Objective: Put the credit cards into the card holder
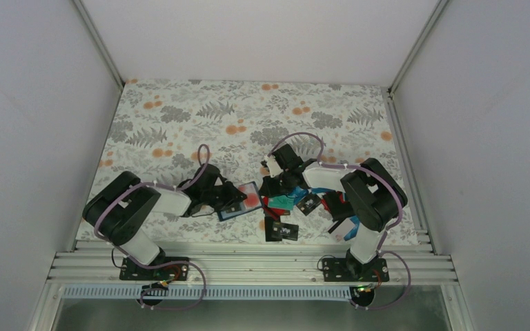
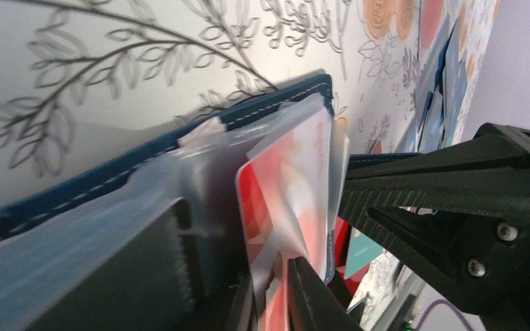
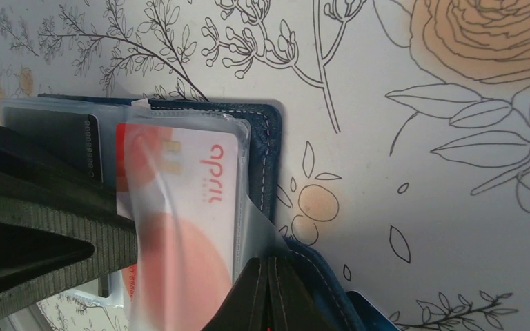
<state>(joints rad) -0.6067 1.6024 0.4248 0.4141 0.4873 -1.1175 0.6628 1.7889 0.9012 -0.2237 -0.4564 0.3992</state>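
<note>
The navy card holder point(image 1: 229, 212) lies open on the flowered table between my arms. Its stitched edge shows in the left wrist view point(image 2: 248, 114) and the right wrist view point(image 3: 273, 138). A pale white-pink card point(image 1: 252, 198) sits partly in its clear sleeve point(image 2: 290, 186) point(image 3: 186, 179). My left gripper point(image 1: 237, 200) point(image 2: 276, 296) is slightly open at this card's outer end. My right gripper point(image 1: 270, 186) point(image 3: 269, 272) is shut on the holder's sleeve edge. A dark card point(image 3: 55, 138) sits in another sleeve. The loose cards, teal point(image 1: 279, 202), red point(image 1: 335, 203) and black point(image 1: 281, 229), lie under the right arm.
Further blue and pale cards point(image 1: 345, 227) lie near the right arm's base. A blue card corner point(image 3: 366, 310) shows beside the holder. The aluminium rail point(image 1: 248, 262) runs along the near edge. White walls enclose the table on three sides.
</note>
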